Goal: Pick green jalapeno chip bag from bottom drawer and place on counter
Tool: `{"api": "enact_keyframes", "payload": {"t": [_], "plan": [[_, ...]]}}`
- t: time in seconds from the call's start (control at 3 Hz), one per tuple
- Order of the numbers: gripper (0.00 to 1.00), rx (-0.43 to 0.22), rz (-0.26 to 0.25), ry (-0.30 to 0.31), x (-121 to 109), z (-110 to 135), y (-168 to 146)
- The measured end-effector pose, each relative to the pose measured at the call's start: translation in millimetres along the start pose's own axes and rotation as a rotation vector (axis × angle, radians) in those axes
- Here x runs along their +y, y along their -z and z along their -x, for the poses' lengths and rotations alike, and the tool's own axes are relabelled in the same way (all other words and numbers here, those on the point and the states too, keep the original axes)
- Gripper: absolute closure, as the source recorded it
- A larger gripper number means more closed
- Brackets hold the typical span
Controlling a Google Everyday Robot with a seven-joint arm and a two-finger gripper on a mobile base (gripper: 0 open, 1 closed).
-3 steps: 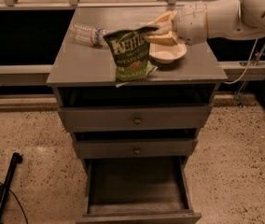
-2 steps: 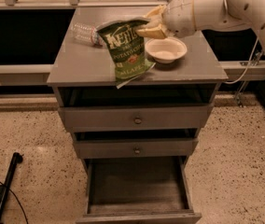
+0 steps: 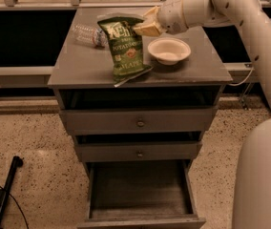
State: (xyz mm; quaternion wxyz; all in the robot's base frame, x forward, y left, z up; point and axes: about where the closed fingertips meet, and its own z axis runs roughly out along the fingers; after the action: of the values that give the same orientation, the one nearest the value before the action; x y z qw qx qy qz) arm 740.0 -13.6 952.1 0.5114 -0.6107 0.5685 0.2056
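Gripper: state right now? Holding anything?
Gripper: fingers closed on the top corner of the green jalapeno chip bag, whose lower end rests on the counter.

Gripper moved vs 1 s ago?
Yes. The gripper, holding the green jalapeno chip bag over the counter, has shifted left in view, off the white bowl toward the water bottle.

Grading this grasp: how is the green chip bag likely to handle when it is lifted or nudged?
The gripper pinches the green jalapeno chip bag by its top corner, and it hangs creased, so it is probably floppy and light. Its lower end rests near the front edge of the counter; a nudge might slide it off.
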Motion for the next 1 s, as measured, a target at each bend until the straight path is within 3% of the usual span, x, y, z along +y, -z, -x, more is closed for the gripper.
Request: {"api": "enact_keyframes", "payload": {"t": [0.33, 0.67, 1.0], "plan": [[1.0, 0.029, -0.031, -0.048, -13.5, -11.1, 3.5], [0.82, 0.055, -0.067, -0.09, -25.7, -19.6, 16.2], [0.59, 0.057, -0.07, -0.095, -26.7, -20.2, 17.0]]}}
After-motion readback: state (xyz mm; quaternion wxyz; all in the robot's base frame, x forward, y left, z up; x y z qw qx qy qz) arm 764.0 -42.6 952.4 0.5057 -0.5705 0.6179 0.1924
